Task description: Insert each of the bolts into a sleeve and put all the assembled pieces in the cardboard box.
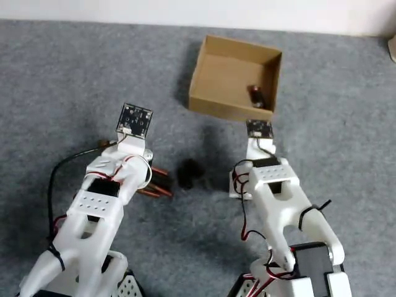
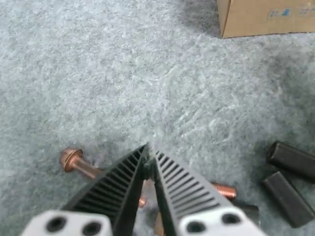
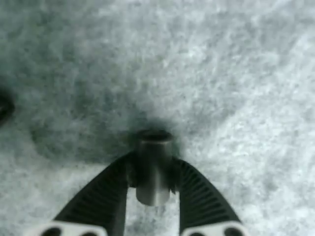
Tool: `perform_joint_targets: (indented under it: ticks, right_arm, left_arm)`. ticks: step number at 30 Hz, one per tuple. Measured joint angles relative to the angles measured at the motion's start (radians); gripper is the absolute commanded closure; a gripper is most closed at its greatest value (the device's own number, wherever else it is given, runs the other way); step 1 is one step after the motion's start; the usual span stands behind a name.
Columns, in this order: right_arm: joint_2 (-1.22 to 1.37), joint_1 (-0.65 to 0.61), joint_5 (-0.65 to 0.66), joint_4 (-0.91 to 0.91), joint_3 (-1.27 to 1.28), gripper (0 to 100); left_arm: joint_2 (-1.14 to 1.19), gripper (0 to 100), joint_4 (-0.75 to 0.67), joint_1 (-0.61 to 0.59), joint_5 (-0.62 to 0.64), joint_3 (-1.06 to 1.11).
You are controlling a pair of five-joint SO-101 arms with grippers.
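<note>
Right hand (image 3: 153, 166) grips a sleeve (image 3: 153, 179); cardboard box (image 1: 229, 111) holds one piece (image 1: 258, 96).

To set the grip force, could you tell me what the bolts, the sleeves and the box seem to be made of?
The bolts: likely metal, copper-coloured and shiny, with a threaded end. The sleeves: black and smooth with a dull sheen, plastic or coated metal; unclear. The box: brown cardboard, matte, thin walls.

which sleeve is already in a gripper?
The sleeve clamped in the right gripper. The loose sleeves lie on the carpet beside the bolts, near the left gripper.
</note>
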Motion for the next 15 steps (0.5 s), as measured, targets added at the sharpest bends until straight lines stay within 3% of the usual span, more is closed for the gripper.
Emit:
perform_joint_targets:
  ticks: [5, 10, 15]
  right_arm:
    - [-0.064, 0.000, 0.000, 0.018, 0.008, 99.5]
    - [-0.288, -0.011, 0.000, 0.040, 0.064, 99.5]
    - [-0.479, -0.006, 0.000, 0.046, 0.167, 99.5]
  left_arm:
    - [0.006, 99, 0.011, 0.000, 0.000, -0.032]
    - [0.103, 99, 0.198, 0.000, 0.005, -0.195]
    - [0.258, 96, 0.353, 0.000, 0.112, -0.359]
